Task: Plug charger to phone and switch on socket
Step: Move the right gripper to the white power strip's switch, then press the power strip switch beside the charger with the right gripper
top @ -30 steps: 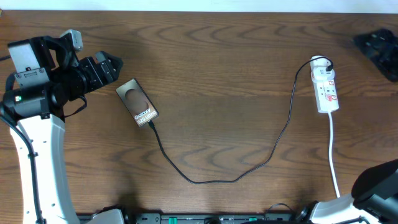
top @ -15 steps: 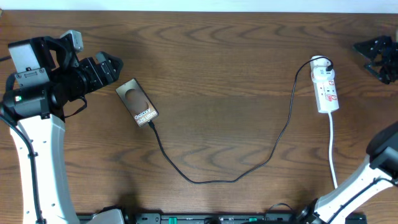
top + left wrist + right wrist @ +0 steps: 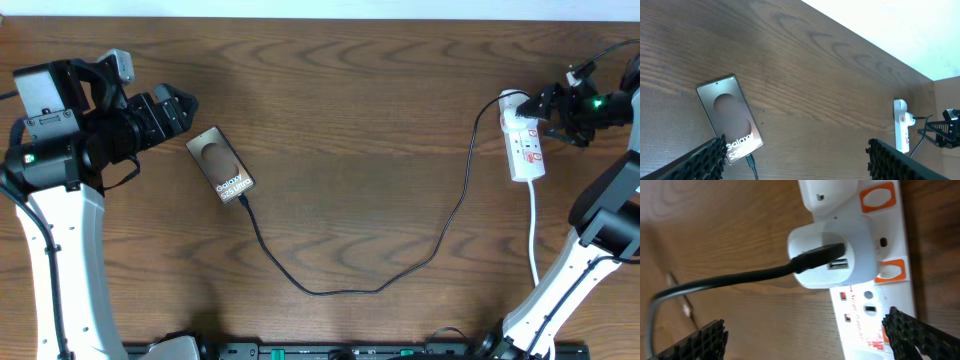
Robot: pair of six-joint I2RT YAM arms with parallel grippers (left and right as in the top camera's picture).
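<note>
Table [image 3: 380, 100]: brown wood grain. Phone [image 3: 221, 166]: dark face, brown oval, white lettering; charger [image 3: 350, 288] black. Socket [image 3: 524, 150] at 3 o'clock: white, orange-red switches.

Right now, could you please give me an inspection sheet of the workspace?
Surface: brown wood-grain table.
Job's things: phone face up at the left, the charger cable tip at its lower edge, apparently plugged in; power strip at the right with a white adapter in it; whether its switch is on cannot be told.
Clutter: nothing seen.
Grippers: left gripper open, beside the phone, not touching it; right gripper open, over the power strip's adapter end.
Cables: charger cable sags in a loop from adapter to phone; white cord runs from the power strip to the near edge.
Surroundings: pale band past the table's far edge; otherwise nothing seen.
</note>
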